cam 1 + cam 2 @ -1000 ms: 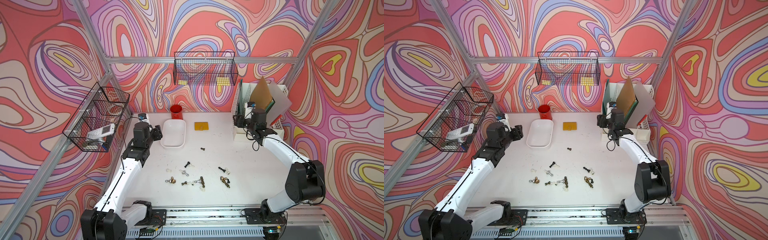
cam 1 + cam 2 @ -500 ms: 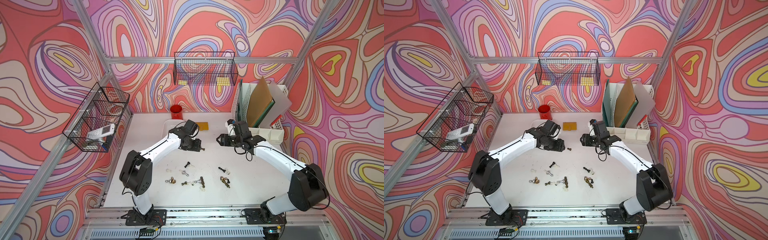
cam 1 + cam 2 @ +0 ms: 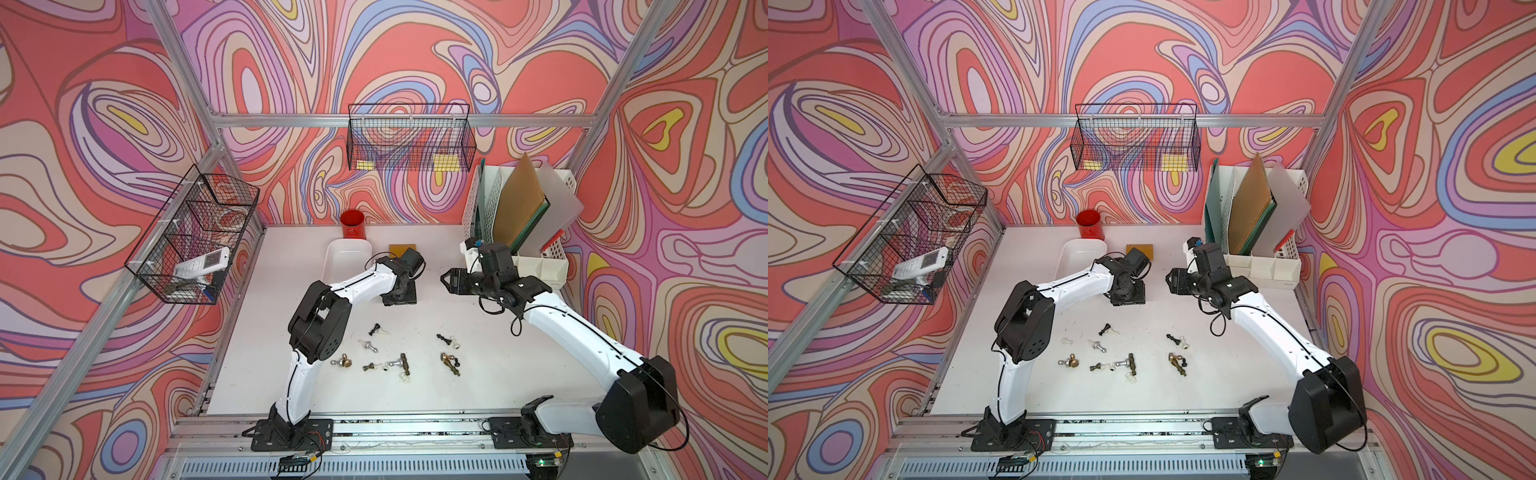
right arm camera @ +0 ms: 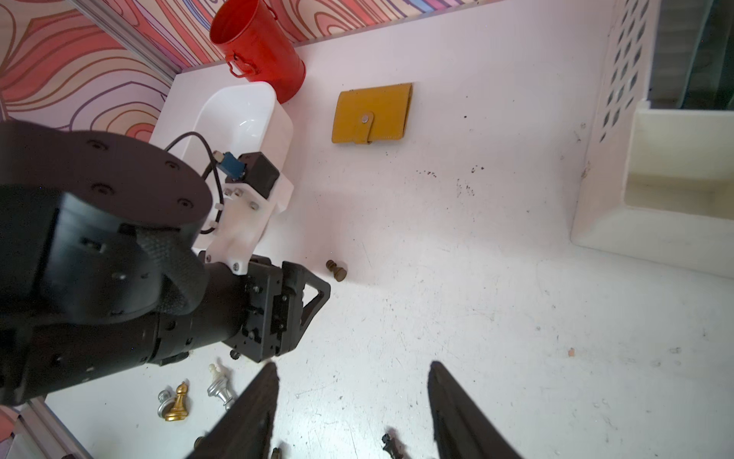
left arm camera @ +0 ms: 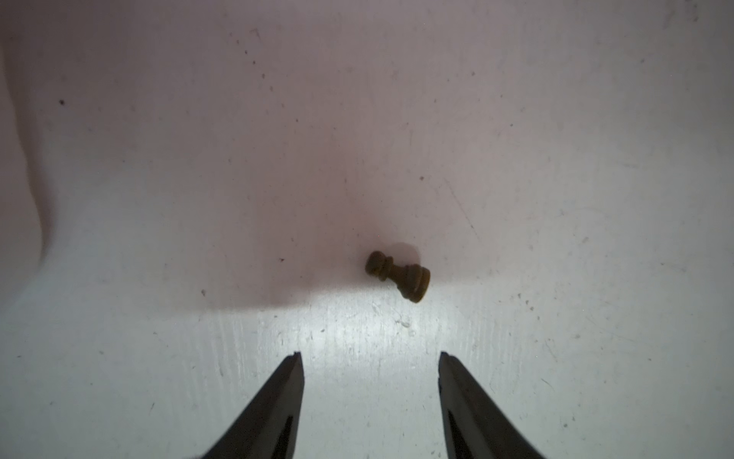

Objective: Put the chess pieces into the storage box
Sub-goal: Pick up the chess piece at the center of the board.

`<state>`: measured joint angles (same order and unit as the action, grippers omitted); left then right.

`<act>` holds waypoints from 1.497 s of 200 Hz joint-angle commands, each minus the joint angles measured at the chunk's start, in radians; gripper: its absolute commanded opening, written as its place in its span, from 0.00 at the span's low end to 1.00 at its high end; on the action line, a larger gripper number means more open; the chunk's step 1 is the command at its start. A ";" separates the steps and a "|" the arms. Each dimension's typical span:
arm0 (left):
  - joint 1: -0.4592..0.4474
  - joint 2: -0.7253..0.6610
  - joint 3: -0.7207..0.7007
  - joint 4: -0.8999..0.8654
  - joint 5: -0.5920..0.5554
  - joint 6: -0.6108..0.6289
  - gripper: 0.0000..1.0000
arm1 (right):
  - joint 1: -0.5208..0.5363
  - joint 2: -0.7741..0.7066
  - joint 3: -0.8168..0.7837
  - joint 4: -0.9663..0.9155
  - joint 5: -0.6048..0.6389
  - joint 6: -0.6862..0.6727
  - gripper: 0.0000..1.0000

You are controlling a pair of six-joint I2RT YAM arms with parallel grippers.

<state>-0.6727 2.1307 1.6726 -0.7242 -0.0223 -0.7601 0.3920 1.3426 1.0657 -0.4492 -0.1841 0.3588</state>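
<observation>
left wrist, dark pawn (image 5: pixel 398 275), lying sideways

White table (image 3: pixel 498 374), scattered chess pieces (image 3: pixel 404 363)

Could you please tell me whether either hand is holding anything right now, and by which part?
Nothing is held. The left hand is open, short of a dark pawn lying on its side; the right hand is open and empty.

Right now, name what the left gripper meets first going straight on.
Most likely the dark pawn lying on the table, just ahead of the open left gripper; depth is unclear, so bare table might come first.
</observation>
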 commanded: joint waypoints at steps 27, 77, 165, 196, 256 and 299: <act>-0.004 0.081 0.067 -0.020 0.020 -0.024 0.56 | -0.001 0.010 -0.050 0.011 -0.088 0.008 0.60; -0.005 0.120 0.114 -0.029 -0.015 0.006 0.56 | -0.001 0.012 -0.085 0.037 -0.115 0.036 0.60; -0.013 0.196 0.175 -0.112 -0.030 0.113 0.43 | -0.001 -0.024 -0.123 0.058 -0.087 0.045 0.61; -0.013 0.223 0.200 -0.142 -0.006 0.177 0.43 | -0.001 -0.002 -0.118 0.060 -0.098 0.045 0.60; -0.013 0.275 0.257 -0.193 0.015 0.270 0.42 | -0.001 -0.002 -0.118 0.055 -0.104 0.046 0.60; -0.013 0.297 0.255 -0.193 0.015 0.311 0.46 | -0.001 -0.005 -0.126 0.057 -0.105 0.050 0.60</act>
<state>-0.6827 2.3463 1.9404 -0.8665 -0.0227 -0.4969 0.3920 1.3384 0.9562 -0.3969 -0.2848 0.4026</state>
